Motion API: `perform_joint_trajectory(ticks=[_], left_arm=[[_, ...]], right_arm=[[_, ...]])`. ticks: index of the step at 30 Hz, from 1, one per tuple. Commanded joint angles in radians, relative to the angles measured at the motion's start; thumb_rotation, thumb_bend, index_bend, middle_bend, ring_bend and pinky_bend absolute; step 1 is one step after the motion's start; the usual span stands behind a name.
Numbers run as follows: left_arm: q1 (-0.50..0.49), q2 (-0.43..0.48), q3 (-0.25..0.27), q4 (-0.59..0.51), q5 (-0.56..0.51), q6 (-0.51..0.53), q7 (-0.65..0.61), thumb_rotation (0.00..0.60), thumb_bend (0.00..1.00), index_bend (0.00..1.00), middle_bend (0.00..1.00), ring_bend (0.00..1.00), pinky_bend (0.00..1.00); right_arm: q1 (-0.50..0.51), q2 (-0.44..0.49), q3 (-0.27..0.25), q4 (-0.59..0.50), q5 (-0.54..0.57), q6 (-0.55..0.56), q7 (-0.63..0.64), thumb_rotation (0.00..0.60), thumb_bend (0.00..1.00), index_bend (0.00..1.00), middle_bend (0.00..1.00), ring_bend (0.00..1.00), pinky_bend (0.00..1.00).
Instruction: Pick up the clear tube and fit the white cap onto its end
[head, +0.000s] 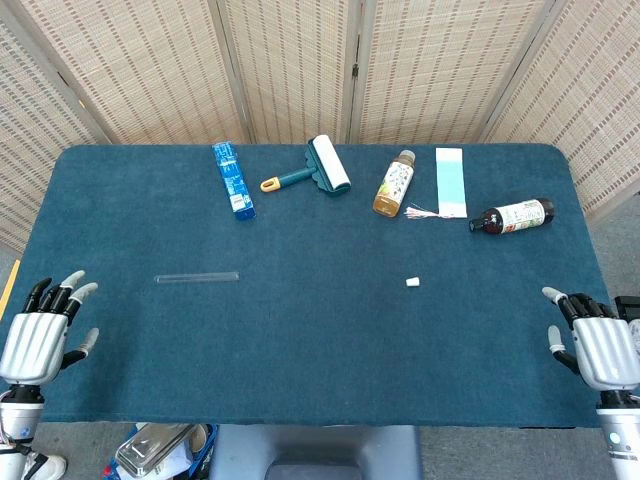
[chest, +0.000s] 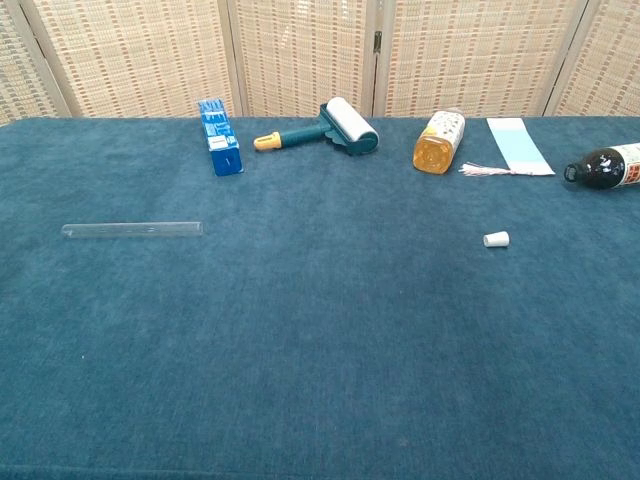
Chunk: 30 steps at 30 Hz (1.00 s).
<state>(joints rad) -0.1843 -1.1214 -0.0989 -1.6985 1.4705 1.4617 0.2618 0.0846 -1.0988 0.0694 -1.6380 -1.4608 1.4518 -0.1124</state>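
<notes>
The clear tube (head: 197, 277) (chest: 132, 230) lies flat on the blue cloth, left of centre, long axis running left to right. The small white cap (head: 412, 282) (chest: 496, 239) lies on its side right of centre, well apart from the tube. My left hand (head: 42, 332) hovers at the table's front left corner, fingers spread, holding nothing. At the front right corner my right hand (head: 595, 342) is likewise empty with fingers apart. Neither hand shows in the chest view.
Along the far side lie a blue box (head: 233, 180), a lint roller (head: 318, 168), an amber bottle (head: 394, 184), a pale blue tasselled strip (head: 450, 182) and a dark bottle (head: 514, 216). Woven screens stand behind the table (head: 300, 350).
</notes>
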Motion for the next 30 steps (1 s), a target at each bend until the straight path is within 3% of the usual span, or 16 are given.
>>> perform_joint_trajectory(ticks=[1,30], left_arm=[[0.006,0.003,0.006,-0.012,-0.022,-0.012,0.010,0.600,0.30,0.21,0.14,0.21,0.12],[-0.001,0.025,0.012,-0.044,-0.052,-0.039,0.027,0.600,0.30,0.23,0.19,0.23,0.12]], right_arm=[[0.000,0.001,-0.001,-0.001,-0.001,0.000,0.002,0.600,0.48,0.20,0.33,0.23,0.33],[-0.005,0.007,0.000,0.004,-0.013,0.016,0.021,0.600,0.47,0.20,0.33,0.24,0.33]])
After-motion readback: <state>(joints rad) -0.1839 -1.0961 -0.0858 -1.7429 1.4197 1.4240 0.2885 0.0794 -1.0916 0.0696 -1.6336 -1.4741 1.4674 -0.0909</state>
